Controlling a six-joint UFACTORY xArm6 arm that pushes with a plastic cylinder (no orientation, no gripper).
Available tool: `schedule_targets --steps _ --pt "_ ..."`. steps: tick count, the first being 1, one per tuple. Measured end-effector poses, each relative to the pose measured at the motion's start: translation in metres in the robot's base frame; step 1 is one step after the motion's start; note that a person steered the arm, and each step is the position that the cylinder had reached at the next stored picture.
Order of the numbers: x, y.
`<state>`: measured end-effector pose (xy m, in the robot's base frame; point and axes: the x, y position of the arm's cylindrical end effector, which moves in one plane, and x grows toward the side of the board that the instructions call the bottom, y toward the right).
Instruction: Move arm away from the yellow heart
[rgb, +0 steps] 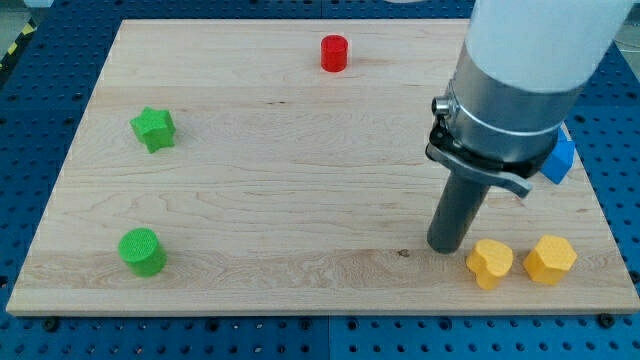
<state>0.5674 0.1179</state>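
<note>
Six blocks are on the wooden board (300, 200) from what I can count, and there's only the one camera view to go by. My tip (446, 248) is planted on the board down in the lower right area, just to the view's left of the yellow heart (490, 264). Looks super close, basically just beside it, but I can't tell if it's actually touching. It's a plain rod, so no jaws to open or close and it isn't holding anything.

Right next to the heart, on the view's right, sits a yellow hexagon-ish block (550, 259), near it but with a small gap. A blue block (560, 160) peeks out from behind the arm at the right edge; can't make out its shape. Up top there's a red cylinder (334, 53). Over on the left, a green star (153, 129) and, below it near the bottom, a green cylinder (141, 251), both well apart from everything else.
</note>
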Motion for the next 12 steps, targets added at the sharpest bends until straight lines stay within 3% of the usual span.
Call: schedule_targets --steps 1,3,5,7,10,12 --pt "0.022 0.018" --pt "0.024 0.079" --pt "0.024 0.094" --pt "-0.034 0.003" --pt "-0.202 -0.173" --pt "-0.214 -0.326"
